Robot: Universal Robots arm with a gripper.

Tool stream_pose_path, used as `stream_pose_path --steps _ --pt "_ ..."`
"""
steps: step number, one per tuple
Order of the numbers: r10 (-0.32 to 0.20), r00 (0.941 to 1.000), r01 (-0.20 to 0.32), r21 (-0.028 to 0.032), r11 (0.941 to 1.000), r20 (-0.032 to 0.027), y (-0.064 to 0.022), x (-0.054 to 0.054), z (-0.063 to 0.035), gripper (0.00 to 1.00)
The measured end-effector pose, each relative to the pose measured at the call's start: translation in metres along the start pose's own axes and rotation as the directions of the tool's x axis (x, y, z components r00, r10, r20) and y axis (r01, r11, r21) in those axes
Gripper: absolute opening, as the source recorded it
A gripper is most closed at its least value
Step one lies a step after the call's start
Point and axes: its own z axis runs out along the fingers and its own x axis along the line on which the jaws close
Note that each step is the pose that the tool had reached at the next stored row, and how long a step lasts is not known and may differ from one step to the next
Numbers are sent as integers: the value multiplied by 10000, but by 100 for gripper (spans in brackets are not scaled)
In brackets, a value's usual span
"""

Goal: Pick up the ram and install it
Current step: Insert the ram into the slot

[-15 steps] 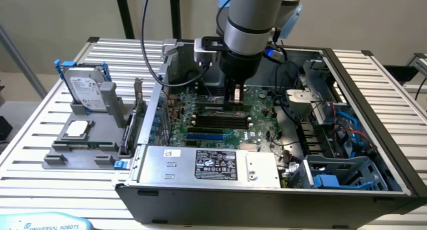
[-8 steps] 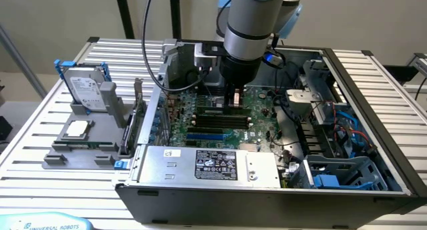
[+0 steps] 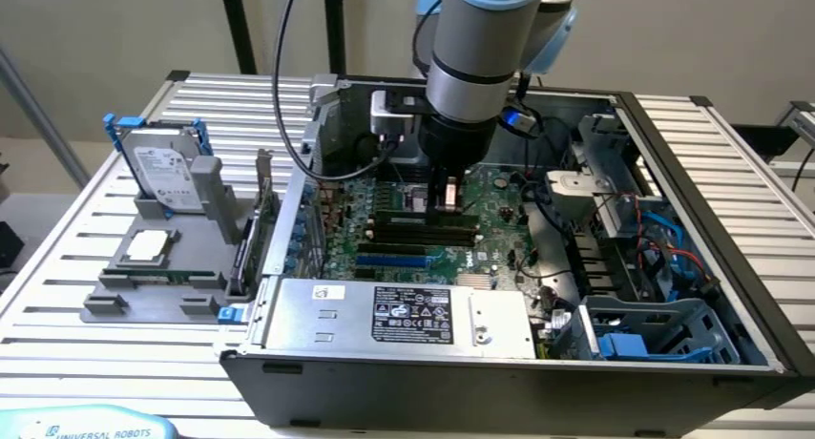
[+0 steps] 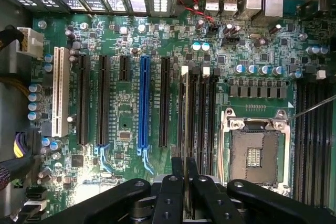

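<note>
On the exterior view's left, a grey fixture (image 3: 153, 291) on the slatted table (image 3: 64, 267) carries an upright hard drive (image 3: 166, 167), a small square silver processor chip (image 3: 149, 246) and an upright expansion card (image 3: 263, 205) with a metal bracket. To the right of these lies the open computer case (image 3: 510, 363), its green motherboard (image 3: 421, 219) exposed. The arm (image 3: 484, 38) reaches down into the case over the board. The gripper (image 3: 448, 198) has its fingers narrowed onto the ram (image 3: 448, 193), holding it on edge just above the dark memory slots (image 3: 414, 231). In the wrist view the gripper (image 4: 187, 192) pinches the ram (image 4: 187, 182), which appears edge-on as a thin, narrow strip between the black fingers (image 4: 170, 198). It lines up with the long slots (image 4: 197, 103) beside the empty processor socket (image 4: 255, 153). A blue slot (image 4: 144, 106) and a white slot (image 4: 60, 93) lie farther along the board.
</note>
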Motion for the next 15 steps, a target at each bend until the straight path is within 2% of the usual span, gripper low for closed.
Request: stream_pose_path --steps 3,5,15 --pt "24 10000 -24 1 10000 -74 -2 1 35 13" --pt "40 9999 -40 1 10000 -99 -3 2 61 13" --pt "66 9999 -66 0 10000 -102 -3 -11 115 13"
